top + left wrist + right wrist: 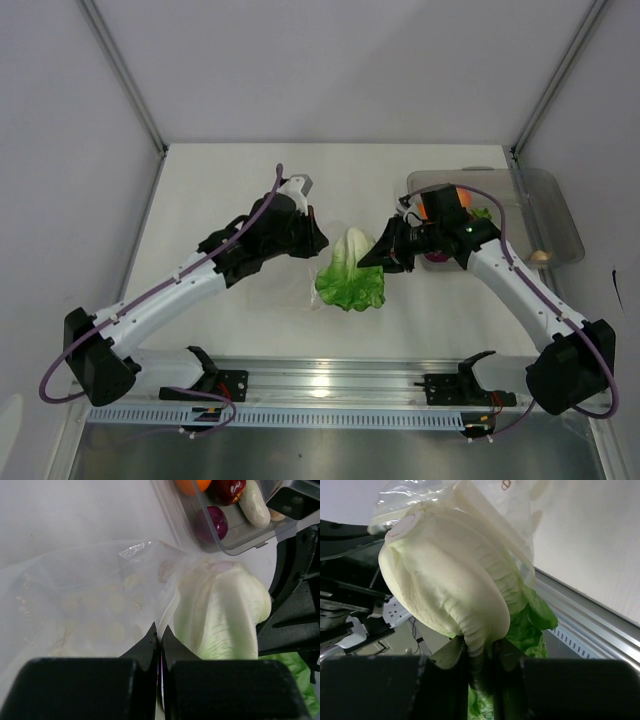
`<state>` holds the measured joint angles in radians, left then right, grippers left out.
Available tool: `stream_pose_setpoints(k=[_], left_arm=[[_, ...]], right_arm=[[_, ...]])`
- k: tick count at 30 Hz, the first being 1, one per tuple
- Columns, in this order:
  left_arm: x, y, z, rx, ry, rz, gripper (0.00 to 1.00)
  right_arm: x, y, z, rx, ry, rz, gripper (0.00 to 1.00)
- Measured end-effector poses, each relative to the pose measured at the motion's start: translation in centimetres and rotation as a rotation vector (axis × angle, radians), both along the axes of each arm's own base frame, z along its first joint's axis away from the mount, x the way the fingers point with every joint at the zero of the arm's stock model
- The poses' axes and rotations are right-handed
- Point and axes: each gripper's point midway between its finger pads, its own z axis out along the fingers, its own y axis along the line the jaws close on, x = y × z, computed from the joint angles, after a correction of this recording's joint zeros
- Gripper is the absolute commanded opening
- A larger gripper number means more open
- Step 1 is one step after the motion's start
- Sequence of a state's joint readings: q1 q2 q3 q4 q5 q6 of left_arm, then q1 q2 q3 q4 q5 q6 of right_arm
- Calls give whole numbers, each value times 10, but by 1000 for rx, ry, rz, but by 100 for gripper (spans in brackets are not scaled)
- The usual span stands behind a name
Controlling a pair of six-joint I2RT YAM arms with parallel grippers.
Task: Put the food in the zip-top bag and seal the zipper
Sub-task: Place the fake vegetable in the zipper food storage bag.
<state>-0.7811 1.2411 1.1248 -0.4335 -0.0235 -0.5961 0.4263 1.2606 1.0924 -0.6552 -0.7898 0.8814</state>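
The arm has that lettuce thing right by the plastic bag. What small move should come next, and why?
Probably the right gripper should push the green leafy toy cabbage stem-first deeper into the clear crinkly zip-top bag: the left gripper pinches the bag's edge, holding its mouth up, and only the pale stem end reaches it.

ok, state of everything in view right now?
left gripper: shut on the bag edge.
right gripper: shut on the cabbage.
cabbage: held, stem end at the bag mouth, leaves outside.
bag: open, unsealed.
tray: holds the other fruit.
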Motion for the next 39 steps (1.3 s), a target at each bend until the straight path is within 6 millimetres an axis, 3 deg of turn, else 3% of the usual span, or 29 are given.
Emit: stream_pose_setpoints(k=[10, 15, 20, 27, 34, 39], left_arm=[[-10, -7, 4, 31, -50, -30, 1], [-7, -6, -5, 68, -51, -26, 0], [-3, -7, -22, 118, -30, -27, 1], [-1, -7, -29, 149, -37, -33, 1], [-7, -10, -38, 160, -35, -72, 0], [-7, -10, -39, 163, -34, -74, 0]], right_arm=[[-12, 2, -22, -92, 38, 65, 0], [-20, 9, -31, -182, -32, 150, 0], [-25, 3, -41, -281, -114, 202, 0], [-30, -13, -52, -390, -162, 245, 0], [-28, -10, -53, -430, -160, 292, 0], [-31, -4, -41, -459, -237, 358, 0]])
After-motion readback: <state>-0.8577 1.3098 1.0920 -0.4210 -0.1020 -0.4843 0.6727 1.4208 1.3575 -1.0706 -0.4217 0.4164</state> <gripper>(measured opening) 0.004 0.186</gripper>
